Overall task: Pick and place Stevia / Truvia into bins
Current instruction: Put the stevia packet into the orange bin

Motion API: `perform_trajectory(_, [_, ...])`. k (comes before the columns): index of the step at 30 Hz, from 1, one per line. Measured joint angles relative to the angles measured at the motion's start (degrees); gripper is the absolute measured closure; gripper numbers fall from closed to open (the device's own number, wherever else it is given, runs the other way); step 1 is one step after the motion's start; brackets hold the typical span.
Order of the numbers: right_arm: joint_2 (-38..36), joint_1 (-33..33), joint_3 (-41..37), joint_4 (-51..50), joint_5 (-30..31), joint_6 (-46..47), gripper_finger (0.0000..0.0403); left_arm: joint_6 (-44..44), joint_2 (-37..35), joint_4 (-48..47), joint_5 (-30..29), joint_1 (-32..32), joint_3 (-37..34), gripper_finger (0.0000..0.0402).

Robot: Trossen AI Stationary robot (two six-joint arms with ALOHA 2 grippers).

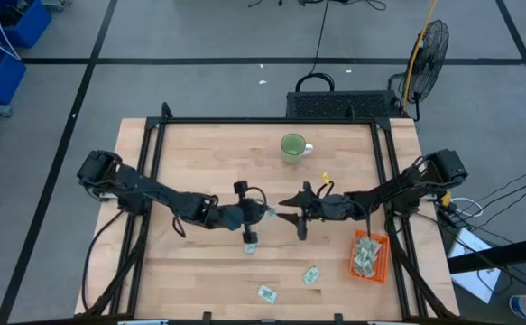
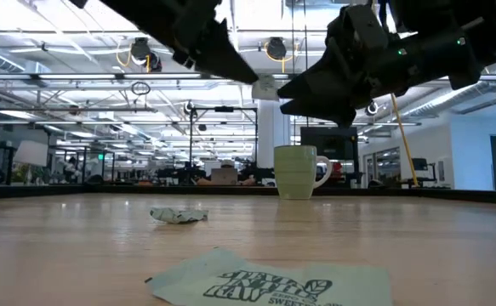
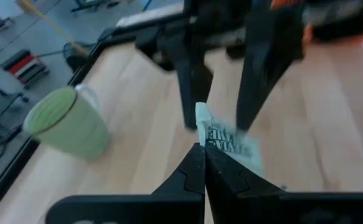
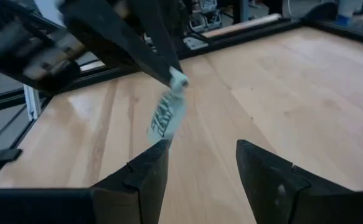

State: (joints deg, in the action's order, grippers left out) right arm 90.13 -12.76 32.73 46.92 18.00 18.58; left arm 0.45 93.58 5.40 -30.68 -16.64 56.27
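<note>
My left claw (image 3: 203, 155) is pinched tight on one Stevia sachet (image 3: 228, 140). It holds the sachet by one end, up in the air over the middle of the tabletop (image 1: 199, 158). The rest of the sachet hangs free in front of the tips.

My right claw (image 4: 197, 162) is partly open with nothing in it. It hangs in the air too, facing the left claw, very near it. The sachet dangles just in front of its two fingers (image 4: 141, 174). I think this is a hand-over: the left claw gives, the right claw takes. The right claw has not closed on it yet.

The orange bin (image 1: 369, 257) sits by the right arm, near the tabletop's right edge. Some sachets are already inside it, so part of the job is done.

More work is left. One sachet (image 1: 250, 244) lies on the wood near the left claw. Two more (image 1: 311, 274) (image 1: 266, 292) lie closer to the front edge. They all need to go in the bin, plus the one in the air.

The green mug (image 1: 292, 146) stands at the back, well apart from it all.
</note>
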Motion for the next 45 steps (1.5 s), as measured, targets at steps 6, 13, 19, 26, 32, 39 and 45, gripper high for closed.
perform_trajectory(6, [-0.01, 0.81, 0.00, -0.75, -0.04, 6.02, 0.0222, 3.63, 0.00, 2.06, 3.04, 1.69, 0.01, 0.0398])
perform_trajectory(13, [0.01, 1.11, 0.00, 0.87, -0.08, 7.19, 0.0222, 3.94, 0.00, -0.13, 2.45, 2.66, -0.02, 0.0397])
perform_trajectory(19, [-0.01, 1.10, 0.00, 1.33, -0.24, 5.76, 0.0222, 3.97, 0.04, -0.44, 2.13, 2.75, -0.02, 0.0391])
perform_trajectory(26, [-0.01, 1.46, 0.00, 1.99, -3.51, 5.58, 0.0222, 8.66, 0.07, 5.00, 2.21, 2.93, -0.02, 0.0392])
perform_trajectory(32, [0.00, 1.56, 0.00, 3.48, -4.66, 2.94, 0.0224, 8.68, 0.07, 6.42, 4.84, 3.93, -0.02, 0.0398])
perform_trajectory(39, [0.01, 1.56, 0.00, 3.65, -4.63, 2.78, 0.0280, 8.10, 0.07, 6.88, 7.68, 4.74, -0.04, 0.0391])
perform_trajectory(45, [0.00, 1.60, 0.00, 3.25, -4.61, 0.76, 0.0375, 7.81, 0.07, 6.55, 7.70, 4.72, -0.04, 0.0386])
